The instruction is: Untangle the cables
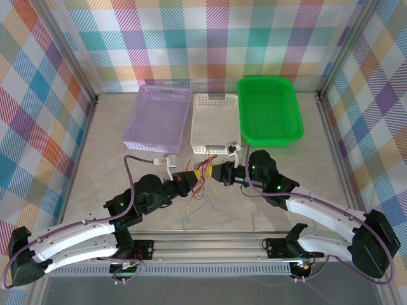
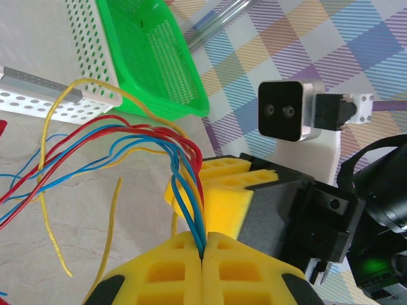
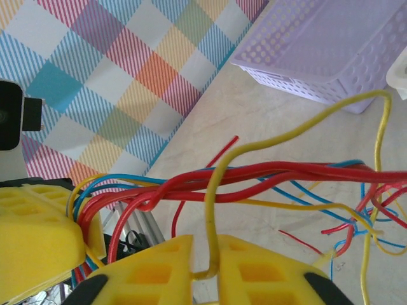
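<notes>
My arms reach inward, wrists facing each other; left gripper (image 2: 202, 248) clamped tight, right gripper (image 3: 205, 257) closed to a sliver, tips nearly touching.

walls (image 1: 210, 38): pastel plaid | tabletop (image 1: 102, 146): pale marbled | light: bright, even

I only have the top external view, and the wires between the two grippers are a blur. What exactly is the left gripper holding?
Observer: In the left wrist view, the left gripper is shut on a bunch of blue and red wires.
Operator: And the right one?
Observer: The right wrist view shows the right gripper pinching a single yellow wire between its pads.
Operator: Is that yellow wire free of the bunch?
Observer: No. Just above the pads it crosses in front of the red strands.
</notes>
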